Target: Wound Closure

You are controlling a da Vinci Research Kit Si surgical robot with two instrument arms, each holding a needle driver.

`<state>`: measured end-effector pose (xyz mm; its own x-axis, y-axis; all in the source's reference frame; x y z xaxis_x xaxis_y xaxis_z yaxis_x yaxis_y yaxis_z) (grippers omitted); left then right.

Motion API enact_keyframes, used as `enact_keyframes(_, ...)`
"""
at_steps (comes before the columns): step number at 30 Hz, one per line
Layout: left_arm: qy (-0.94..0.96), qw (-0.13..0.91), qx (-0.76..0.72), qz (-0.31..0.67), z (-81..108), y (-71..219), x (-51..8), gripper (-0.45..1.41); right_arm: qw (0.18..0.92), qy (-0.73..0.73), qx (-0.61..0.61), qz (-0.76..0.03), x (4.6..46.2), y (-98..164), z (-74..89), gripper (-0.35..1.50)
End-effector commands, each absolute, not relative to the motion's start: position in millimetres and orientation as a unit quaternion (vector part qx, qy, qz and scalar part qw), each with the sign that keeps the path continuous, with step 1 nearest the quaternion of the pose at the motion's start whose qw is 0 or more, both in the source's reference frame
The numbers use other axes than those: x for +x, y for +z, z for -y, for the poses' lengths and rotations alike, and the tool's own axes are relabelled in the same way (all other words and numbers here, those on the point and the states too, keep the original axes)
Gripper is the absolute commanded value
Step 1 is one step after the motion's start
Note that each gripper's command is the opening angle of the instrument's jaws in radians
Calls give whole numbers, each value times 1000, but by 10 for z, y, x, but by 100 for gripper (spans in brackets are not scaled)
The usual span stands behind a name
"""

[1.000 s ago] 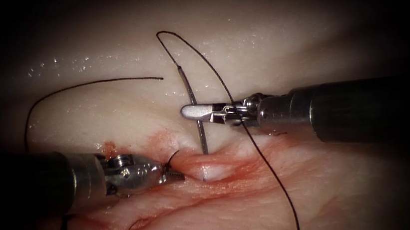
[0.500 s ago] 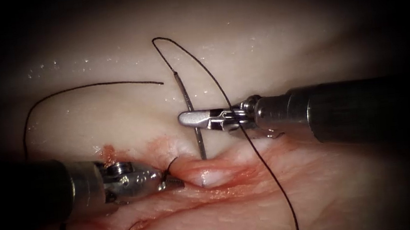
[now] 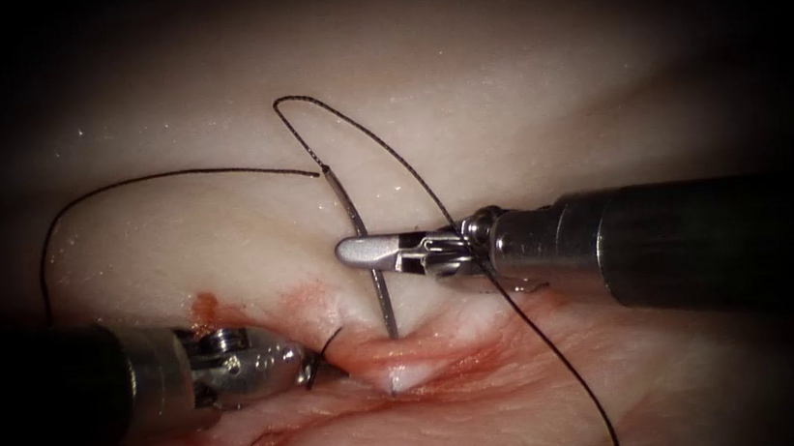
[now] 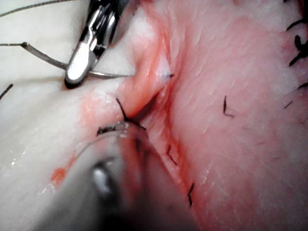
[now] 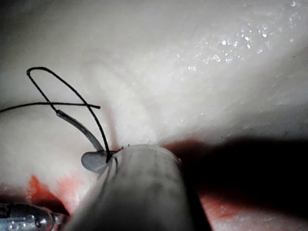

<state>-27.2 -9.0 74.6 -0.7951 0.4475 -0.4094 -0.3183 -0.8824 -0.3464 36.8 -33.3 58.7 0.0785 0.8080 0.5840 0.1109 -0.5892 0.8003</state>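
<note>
My right tool (image 3: 361,252) comes in from the right, its jaws shut on the curved needle (image 3: 373,274) about mid-curve. The needle stands in the far edge of the cut (image 3: 430,366), and its tip (image 3: 393,387) shows inside the cut. In the left wrist view the right tool (image 4: 79,72) holds the needle (image 4: 45,57) beside the raised tissue lip. My left tool (image 3: 312,367) sits at the left of the cut, jaws shut on that lip. Black thread (image 3: 391,160) loops from the needle's tail and runs down across the right tool.
A second strand of thread (image 3: 169,175) lies over the pale tissue (image 3: 523,114), ending near the needle's tail. Red fluid (image 3: 206,305) stains the tissue by the left tool. Several short cut thread ends (image 4: 225,106) stick out of the near side.
The right tool moved down and left, turning the needle deeper into the far edge; its tail dropped. The tissue lip sank with it. The left tool's tip slid slightly left.
</note>
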Motion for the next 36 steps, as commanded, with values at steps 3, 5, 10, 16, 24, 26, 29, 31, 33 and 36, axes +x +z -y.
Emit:
enact_keyframes(3,939,204,-246,130,91,752,-277,20,297,582,676,-340,379,584,341,-35)
enact_keyframes(5,939,204,-246,130,91,752,-276,20,298,581,678,-339,376,582,343,-35)
enact_keyframes(10,939,203,-246,130,91,752,-276,20,294,580,683,-333,375,580,351,-35)
enact_keyframes(16,939,204,-246,129,91,752,-276,20,294,580,686,-326,373,576,365,-35)
enact_keyframes(24,939,204,-245,128,90,753,-275,20,283,575,693,-331,370,564,377,-35)
enact_keyframes(26,939,204,-245,128,90,753,-275,20,282,574,694,-331,371,562,378,-35)
enact_keyframes(29,939,204,-245,128,90,753,-275,20,280,574,694,-331,372,560,378,-35)
enact_keyframes(31,939,204,-245,128,90,753,-275,20,271,581,691,-334,372,560,363,-35)
enact_keyframes(33,939,205,-245,127,91,752,-276,20,274,584,678,-353,371,563,342,-35)
enact_keyframes(36,940,205,-243,125,96,748,-281,20,278,592,658,-373,371,573,308,-35)
